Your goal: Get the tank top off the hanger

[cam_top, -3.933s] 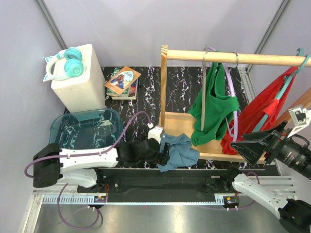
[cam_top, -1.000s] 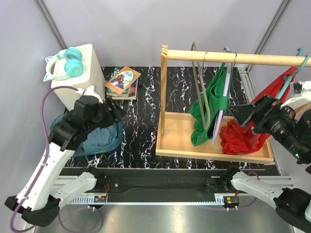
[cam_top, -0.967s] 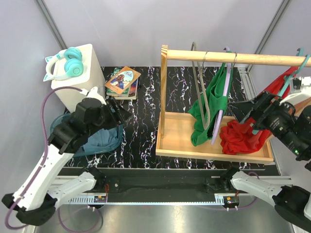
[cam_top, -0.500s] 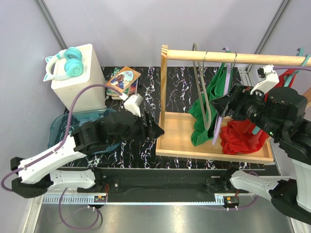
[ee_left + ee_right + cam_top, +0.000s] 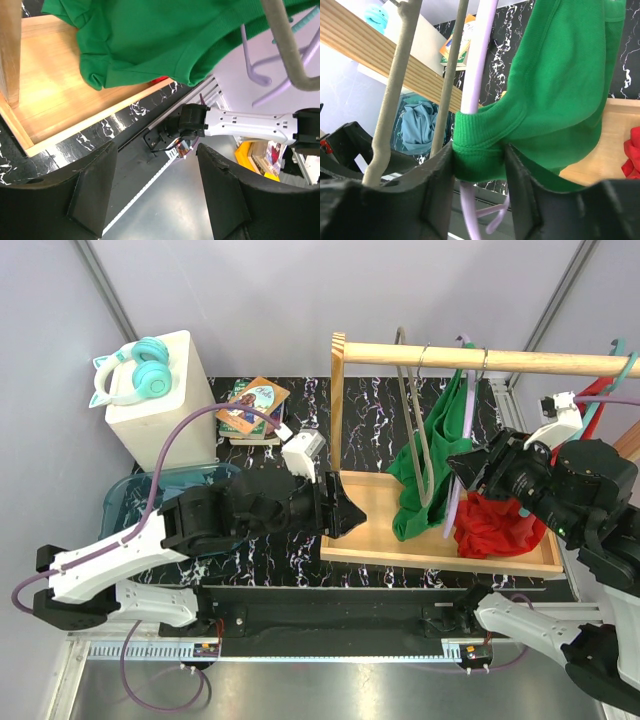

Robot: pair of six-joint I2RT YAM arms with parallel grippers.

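Note:
The green tank top (image 5: 425,465) hangs on a lilac hanger (image 5: 455,495) from the wooden rail (image 5: 480,358). In the right wrist view my right gripper (image 5: 479,160) is closing on the folded strap of the tank top (image 5: 555,90), right where it wraps the lilac hanger (image 5: 479,60). From above, the right gripper (image 5: 462,472) sits at the garment's right side. My left gripper (image 5: 350,518) is open and holds nothing, raised beside the rack's left post. In the left wrist view the left gripper (image 5: 156,146) is below and apart from the tank top (image 5: 150,35).
A bare grey hanger (image 5: 410,410) hangs left of the lilac one. A red garment (image 5: 495,525) lies on the rack's wooden base (image 5: 365,495). A teal bin (image 5: 130,495), books (image 5: 250,405) and a white box with headphones (image 5: 150,390) stand at the left.
My left arm has swung from the teal bin across to the rack's left post. My right gripper has moved onto the lilac hanger and is closing on the green strap.

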